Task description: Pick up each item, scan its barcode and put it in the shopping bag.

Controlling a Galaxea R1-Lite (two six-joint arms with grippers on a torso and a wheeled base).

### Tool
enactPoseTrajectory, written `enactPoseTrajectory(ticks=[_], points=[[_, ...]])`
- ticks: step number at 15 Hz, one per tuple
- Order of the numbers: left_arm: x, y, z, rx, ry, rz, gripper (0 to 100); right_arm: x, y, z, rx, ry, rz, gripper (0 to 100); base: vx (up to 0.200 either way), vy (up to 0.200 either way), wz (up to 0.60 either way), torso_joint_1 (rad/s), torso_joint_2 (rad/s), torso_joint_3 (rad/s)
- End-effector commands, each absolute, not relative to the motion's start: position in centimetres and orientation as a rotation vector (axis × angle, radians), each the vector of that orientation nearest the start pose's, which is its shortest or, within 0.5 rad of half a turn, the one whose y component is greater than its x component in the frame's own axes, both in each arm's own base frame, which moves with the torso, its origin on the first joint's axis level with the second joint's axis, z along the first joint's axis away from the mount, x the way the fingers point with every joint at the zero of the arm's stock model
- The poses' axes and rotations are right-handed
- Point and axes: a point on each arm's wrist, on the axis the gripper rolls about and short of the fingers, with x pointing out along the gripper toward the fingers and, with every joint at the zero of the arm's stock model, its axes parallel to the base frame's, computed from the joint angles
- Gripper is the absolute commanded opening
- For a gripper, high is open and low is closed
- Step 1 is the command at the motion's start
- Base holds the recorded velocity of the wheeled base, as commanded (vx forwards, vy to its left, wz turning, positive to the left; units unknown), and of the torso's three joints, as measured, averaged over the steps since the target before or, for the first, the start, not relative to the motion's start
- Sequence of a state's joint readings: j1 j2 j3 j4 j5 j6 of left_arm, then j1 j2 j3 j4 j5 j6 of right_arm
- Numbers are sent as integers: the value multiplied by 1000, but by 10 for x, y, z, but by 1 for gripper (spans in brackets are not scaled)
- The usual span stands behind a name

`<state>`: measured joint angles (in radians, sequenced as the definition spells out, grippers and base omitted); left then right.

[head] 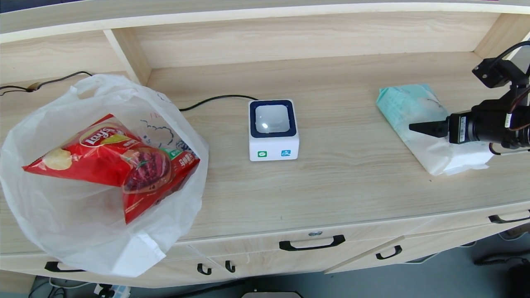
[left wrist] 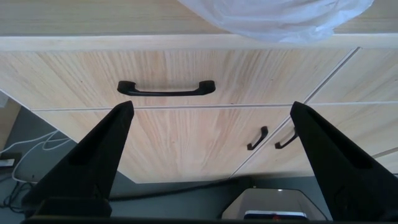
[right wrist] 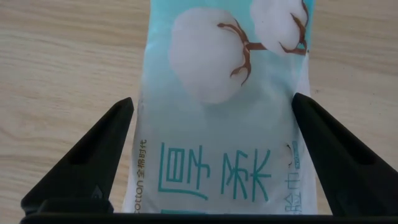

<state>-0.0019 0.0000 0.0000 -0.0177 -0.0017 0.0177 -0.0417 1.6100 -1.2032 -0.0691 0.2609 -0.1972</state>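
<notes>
head view: thin crinkly white plastic shopping bag [head: 49, 215] is holding a glossy red chip bag [head: 95, 153]; soft teal tissue pack [head: 414, 111] is lying on the counter's [head: 352, 174] right, under the right gripper [head: 416, 127]. left wrist view: left gripper [left wrist: 211, 106] is gaping, facing a wooden drawer [left wrist: 186, 143]. right wrist view: claw is released, straddling the pack.

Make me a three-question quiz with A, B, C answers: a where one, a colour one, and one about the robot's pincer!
1. Where is the red chip bag? A on the floor; B in the shopping bag; C on a chair.
2. What colour are the scanner sides? A white; B yellow; C red.
3. The right pincer is: A shut tight; B gripping a bottle; C open above the tissue pack.
Answers: B, it lies inside the bag; A, its sides are white; C, it is spread wide over the pack.
</notes>
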Motion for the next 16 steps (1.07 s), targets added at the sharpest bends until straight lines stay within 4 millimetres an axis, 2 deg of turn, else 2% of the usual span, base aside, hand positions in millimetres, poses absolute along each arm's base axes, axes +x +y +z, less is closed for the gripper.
enactPoseTrajectory(ticks=[1,3,4,5,8,12,16], points=[[-23,0,77,17,-17,-3,100,305,-7,257,-139,343,251,100,0,0,0,0,0,0],[-23,0,77,17,-17,-3,100,306,-7,256,-139,348,251,100,0,0,0,0,0,0],[-23,0,77,17,-17,-3,100,313,-7,251,-141,357,251,100,0,0,0,0,0,0],[-23,0,77,17,-17,-3,100,314,-7,250,-141,357,251,0,0,0,0,0,0,0],[-23,0,77,18,-17,-3,100,316,-7,255,-136,340,249,0,0,0,0,0,0,0],[-23,0,77,18,-17,-3,100,305,-6,266,-138,305,251,0,0,0,0,0,0,0],[-23,0,77,18,-17,-3,100,298,-2,265,-148,308,260,0,0,0,0,0,0,0]])
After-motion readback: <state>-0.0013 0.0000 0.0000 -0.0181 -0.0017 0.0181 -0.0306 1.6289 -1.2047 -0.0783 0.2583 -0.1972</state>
